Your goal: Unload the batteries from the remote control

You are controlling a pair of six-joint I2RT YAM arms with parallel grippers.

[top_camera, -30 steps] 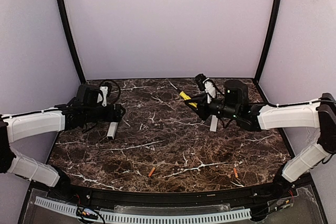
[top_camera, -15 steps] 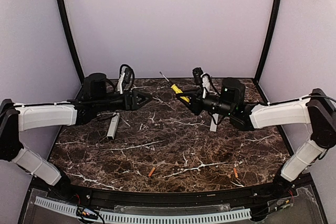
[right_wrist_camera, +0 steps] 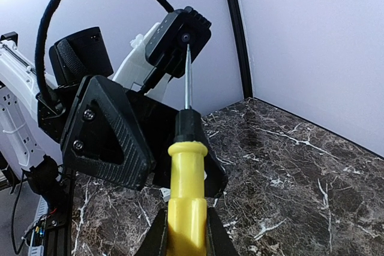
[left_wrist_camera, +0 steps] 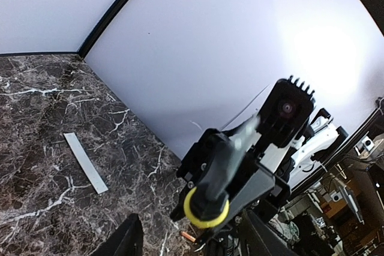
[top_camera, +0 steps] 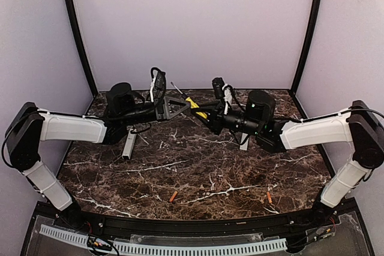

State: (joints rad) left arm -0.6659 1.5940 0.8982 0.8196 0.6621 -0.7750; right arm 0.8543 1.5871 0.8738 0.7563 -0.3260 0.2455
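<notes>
Remote control (top_camera: 128,145): lies flat on the table (top_camera: 204,160) at its left, below and behind the left arm's forearm, well apart from both grippers
Batteries (top_camera: 173,196): both lie on the table near its front edge, one left of centre and one toward the right, far from either gripper
Cover strip (top_camera: 243,142): on the table under the right arm
Right gripper (top_camera: 209,114): clamped on the yellow handle of a screwdriver (right_wrist_camera: 187,172), held in the air above the table's far middle, with the shaft pointing up and left, toward the left arm
Left gripper (top_camera: 180,107): fingers apart, one on each side of the screwdriver's handle, with a gap showing on both sides
Arm pose: both arms reach inward, forearms nearly level, and the grippers meet nose to nose above the table's far middle
Change: a second ago the left gripper hung over the remote control with wider jaws, and it has swung to the centre; the right arm has carried the screwdriver leftward; remote control and batteries have not moved
</notes>
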